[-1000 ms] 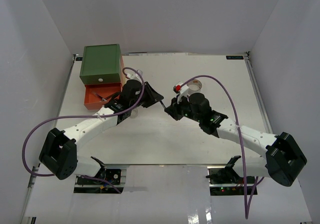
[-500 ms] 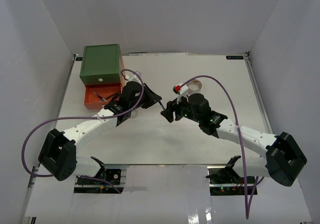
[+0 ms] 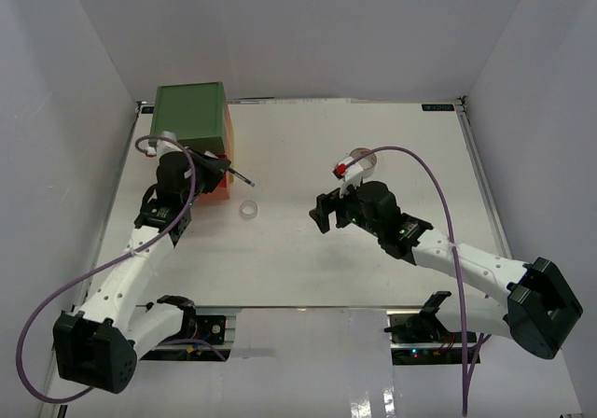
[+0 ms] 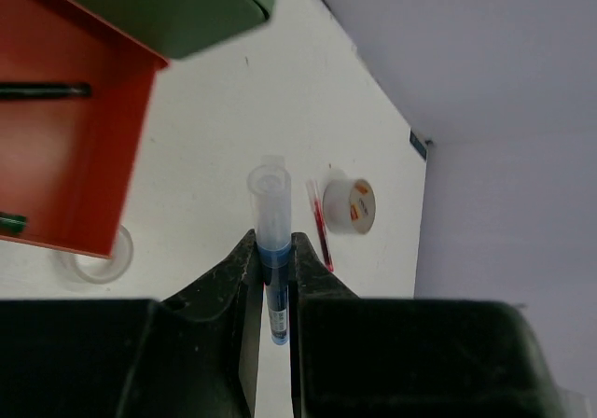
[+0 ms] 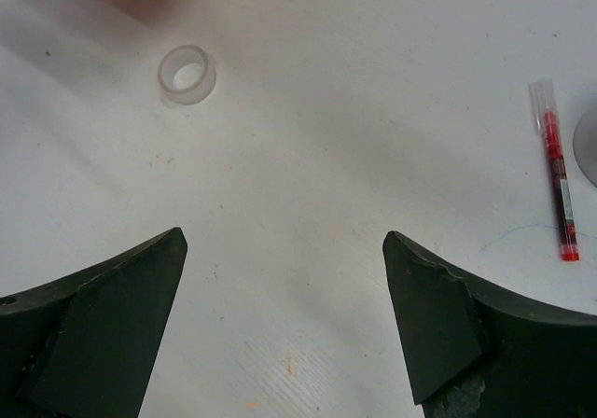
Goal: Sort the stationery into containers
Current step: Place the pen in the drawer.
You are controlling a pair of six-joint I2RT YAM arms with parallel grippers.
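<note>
My left gripper (image 4: 272, 250) is clamped tight on a blue pen (image 4: 270, 208) with a clear cap, held just beside the open orange drawer (image 4: 79, 161), where a thin dark pen (image 4: 42, 90) lies. My right gripper (image 5: 284, 241) hangs over the table with its jaws wide apart. The clear tape ring (image 5: 187, 75) sits ahead of it, and a red pen (image 5: 557, 175) lies by the grey tape roll (image 4: 353, 205).

Left arm (image 3: 140, 241) swung from counter (image 3: 373, 157) centre to the chest (image 3: 191, 118).
Left jaws, clamped on the blue pen (image 4: 270, 208), now sit by the orange drawer (image 4: 65, 157), well apart from the right jaws, which backed off slightly. Clear tape ring (image 3: 249, 209) is uncovered.
</note>
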